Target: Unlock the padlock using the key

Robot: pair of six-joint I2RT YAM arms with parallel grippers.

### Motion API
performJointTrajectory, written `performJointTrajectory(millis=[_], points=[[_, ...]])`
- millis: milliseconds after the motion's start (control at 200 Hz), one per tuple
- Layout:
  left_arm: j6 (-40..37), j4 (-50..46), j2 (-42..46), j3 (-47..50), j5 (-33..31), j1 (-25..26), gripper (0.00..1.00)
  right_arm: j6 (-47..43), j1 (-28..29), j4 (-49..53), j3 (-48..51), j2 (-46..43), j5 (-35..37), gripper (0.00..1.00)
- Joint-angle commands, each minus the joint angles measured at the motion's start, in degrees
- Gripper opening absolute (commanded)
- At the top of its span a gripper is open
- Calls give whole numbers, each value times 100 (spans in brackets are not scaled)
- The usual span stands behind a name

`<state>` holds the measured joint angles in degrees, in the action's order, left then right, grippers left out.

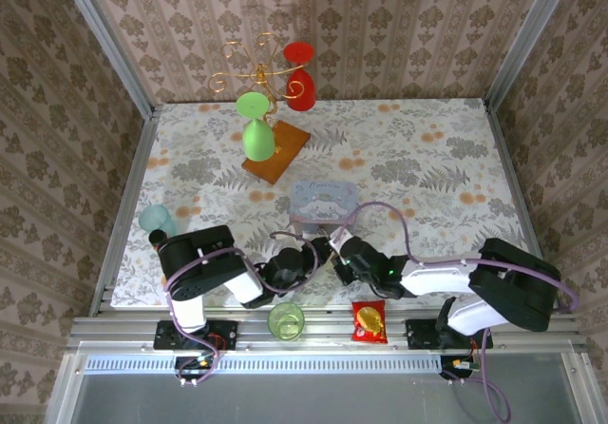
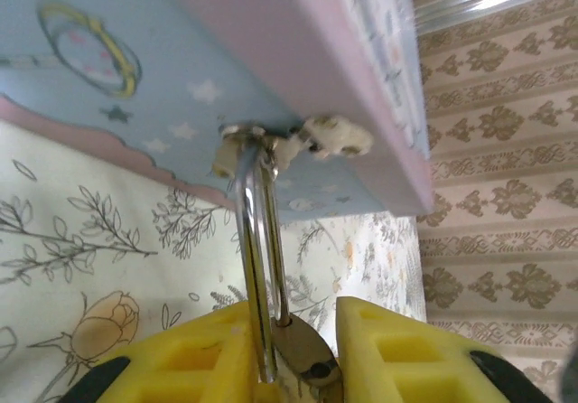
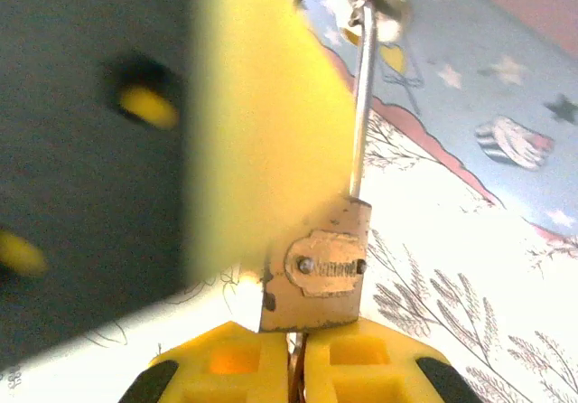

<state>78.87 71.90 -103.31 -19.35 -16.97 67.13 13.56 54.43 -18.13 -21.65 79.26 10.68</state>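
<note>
The small brass padlock hangs by its thin silver shackle from the hasp on the front of the blue cartoon tin. In the left wrist view my left gripper is opening around the padlock, with the shackle rising between its yellow fingers. My right gripper sits just under the padlock's bottom, shut on the key, of which only a thin sliver shows between the pads. From above, both grippers, left and right, meet at the tin's near side.
A green cup and a red snack packet lie at the near edge. A teal cup stands at the left. At the back, a wooden-based gold stand carries green and red glasses.
</note>
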Motion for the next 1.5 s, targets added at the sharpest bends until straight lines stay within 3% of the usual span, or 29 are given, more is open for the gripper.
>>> performJointTrajectory(millis=[0,130,360,475,540,745,885,1240,1495], points=[[-397,118,197,199,-150,-119,29,439,-197,-616,231,-310,-978,9],[-500,-72,26,145,19,-242,28,640,-384,-913,422,-383,-1668,9],[-419,151,-543,3,451,-359,18,1361,-900,-1514,700,-305,-2738,13],[-460,158,-611,-24,478,-359,6,1688,-1201,-1356,602,7,-3033,15],[-468,158,-603,-50,501,-355,5,1822,-1199,-1264,562,214,-2939,23],[-492,151,-439,35,467,-346,5,1883,-1198,-711,556,6,-2209,24],[-513,146,-331,85,456,-343,6,1755,-1199,-86,451,-413,-1865,33],[-737,-413,169,105,254,-230,21,1609,-1203,752,424,-1717,-1442,44],[-991,-1098,837,149,44,-245,24,1075,-1134,1322,-825,-534,-1037,42]])
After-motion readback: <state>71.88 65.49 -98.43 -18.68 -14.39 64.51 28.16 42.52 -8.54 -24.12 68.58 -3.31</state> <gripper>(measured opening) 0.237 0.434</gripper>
